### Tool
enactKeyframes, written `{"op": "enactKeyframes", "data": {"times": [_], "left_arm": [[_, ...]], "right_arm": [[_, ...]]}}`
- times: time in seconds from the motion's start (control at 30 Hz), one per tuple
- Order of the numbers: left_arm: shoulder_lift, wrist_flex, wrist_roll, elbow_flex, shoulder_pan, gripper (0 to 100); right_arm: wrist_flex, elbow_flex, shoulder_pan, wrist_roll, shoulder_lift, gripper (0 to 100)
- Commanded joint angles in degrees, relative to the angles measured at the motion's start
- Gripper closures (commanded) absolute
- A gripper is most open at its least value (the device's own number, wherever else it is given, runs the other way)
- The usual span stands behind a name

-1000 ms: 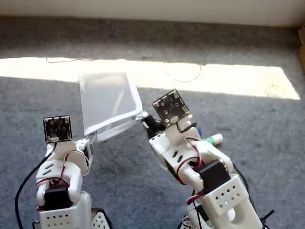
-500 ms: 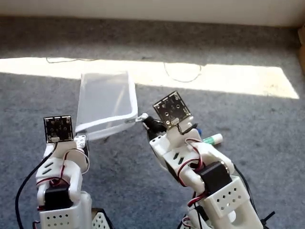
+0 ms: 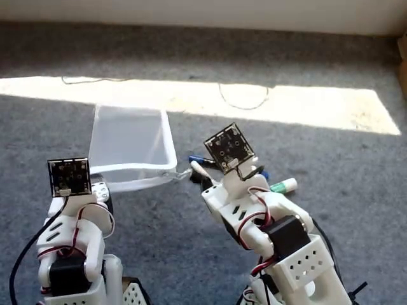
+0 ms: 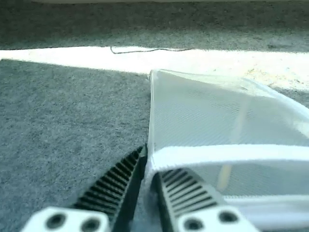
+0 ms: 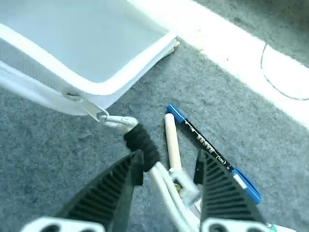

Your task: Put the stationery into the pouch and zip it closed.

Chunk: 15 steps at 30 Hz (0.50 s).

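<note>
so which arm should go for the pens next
right, probably: the right jaws hang open over the white pen and blue-capped marker, while the left jaws are shut on the pouch rim, holding it

1. Pouch (image 4: 217,116), pinched in the left hand (image 4: 150,162): sheer white mesh, half see-through, finely woven, with a thicker matt white cloth binding along the mouth.
2. Zip pull (image 5: 118,121), just ahead of the right hand (image 5: 170,157): small, shiny metal, with a white, black-sleeved cord (image 5: 142,140) looped on.
3. Seen between that hand's jaws: blue pen (image 5: 203,140) and cream pen (image 5: 172,142), both smooth plastic.
4. Both hands: matt white plastic, ribbed black pads (image 4: 116,183).
5. Tabletop (image 5: 48,145) beneath them: grey, fuzzy, carpet-like, matt.
</note>
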Motion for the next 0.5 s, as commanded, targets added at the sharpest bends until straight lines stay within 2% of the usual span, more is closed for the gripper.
{"op": "enactKeyframes", "data": {"times": [0.0, 0.47], "left_arm": [[-0.22, 0.26, -0.26, -4.26, -0.66, 99], [-0.13, 5.54, 0.18, -10.68, -0.75, 99]], "right_arm": [[0.40, -1.27, 2.95, 0.09, -1.19, 80.0], [0.13, -1.10, 4.79, 0.18, -1.19, 80.0]]}}
